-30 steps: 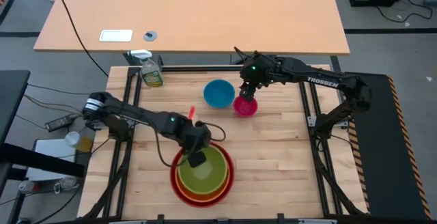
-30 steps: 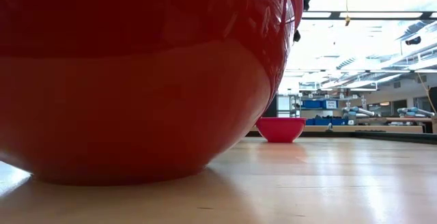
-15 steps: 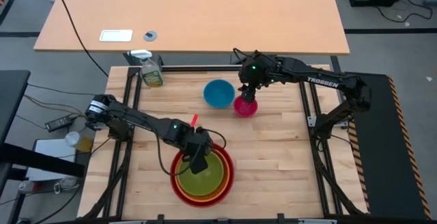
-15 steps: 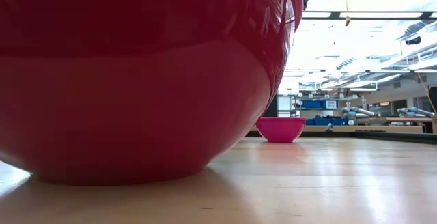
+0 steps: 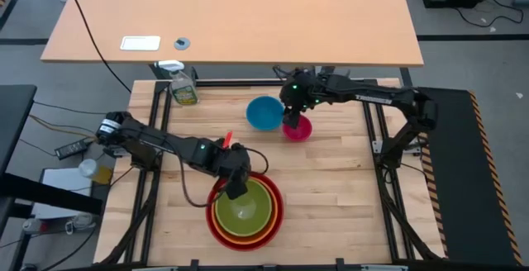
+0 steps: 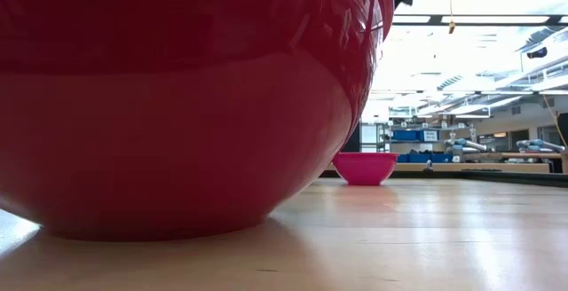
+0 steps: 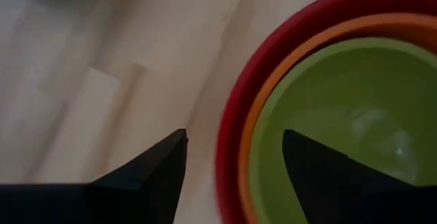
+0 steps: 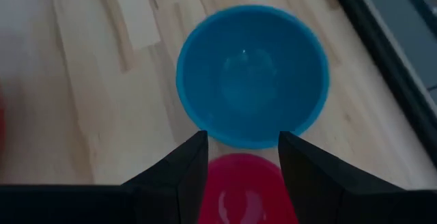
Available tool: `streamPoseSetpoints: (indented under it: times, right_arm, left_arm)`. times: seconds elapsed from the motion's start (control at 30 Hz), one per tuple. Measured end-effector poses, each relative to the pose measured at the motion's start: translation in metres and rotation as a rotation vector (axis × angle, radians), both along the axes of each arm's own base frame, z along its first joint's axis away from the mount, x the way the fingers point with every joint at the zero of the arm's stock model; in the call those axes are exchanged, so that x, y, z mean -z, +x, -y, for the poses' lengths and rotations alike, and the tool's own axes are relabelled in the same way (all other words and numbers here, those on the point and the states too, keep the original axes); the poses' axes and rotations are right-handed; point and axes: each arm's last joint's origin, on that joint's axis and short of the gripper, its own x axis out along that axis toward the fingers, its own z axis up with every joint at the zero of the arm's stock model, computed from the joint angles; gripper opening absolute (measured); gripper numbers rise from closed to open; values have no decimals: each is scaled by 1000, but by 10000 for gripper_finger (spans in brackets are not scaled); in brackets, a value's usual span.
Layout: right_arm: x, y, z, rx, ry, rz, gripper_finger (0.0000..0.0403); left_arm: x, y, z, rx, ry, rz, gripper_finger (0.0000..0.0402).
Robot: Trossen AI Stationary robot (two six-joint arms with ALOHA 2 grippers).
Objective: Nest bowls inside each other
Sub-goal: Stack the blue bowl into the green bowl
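A red bowl [image 5: 213, 221] stands near the table's front edge with an orange bowl [image 5: 221, 219] and a yellow-green bowl [image 5: 245, 209] nested in it. In the low view the red bowl [image 6: 177, 105] fills the left side. My left gripper [image 5: 235, 185] hangs open over the stack's far-left rim; in its wrist view the red rim [image 7: 229, 135] and orange rim [image 7: 254, 125] lie between its fingers. A blue bowl [image 5: 264, 112] and a smaller magenta bowl [image 5: 299, 129] stand side by side at the far middle. My right gripper [image 5: 290, 111] hovers open above both; its wrist view shows the blue bowl [image 8: 252, 74] and the magenta bowl [image 8: 239, 186].
A green spray bottle [image 5: 183, 87] stands at the table's far left corner. Black frame rails run along the table's left and right edges. Bare wooden board [image 5: 339, 188] lies to the right of the stacked bowls.
My left gripper has opened, let go of the yellow-green bowl and drawn back a little toward the stack's far-left rim; the bowl sits level in the orange one. My right gripper has sunk and shifted left, from over the magenta bowl toward the blue one.
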Motion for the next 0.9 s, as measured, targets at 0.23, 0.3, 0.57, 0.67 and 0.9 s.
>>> streamPoseSetpoints:
  times: [0.23, 0.3, 0.57, 0.67, 0.9]
  right_arm:
    - [26, 12, 22, 93, 55, -12, 185]
    - [30, 13, 31, 122, 72, 4, 185]
    - [62, 13, 64, 232, 141, -30, 187]
    - [80, 12, 78, 262, 172, -53, 197]
    - [103, 23, 98, 231, 248, -90, 228]
  left_arm:
    - [-15, -23, -1, 50, 168, 3, 203]
    - [-19, -33, -8, 35, 177, 46, 192]
    - [-8, -90, -40, -113, 98, 217, 163]
    - [0, -107, -51, -203, 46, 300, 162]
    - [15, -128, -68, -355, -31, 410, 162]
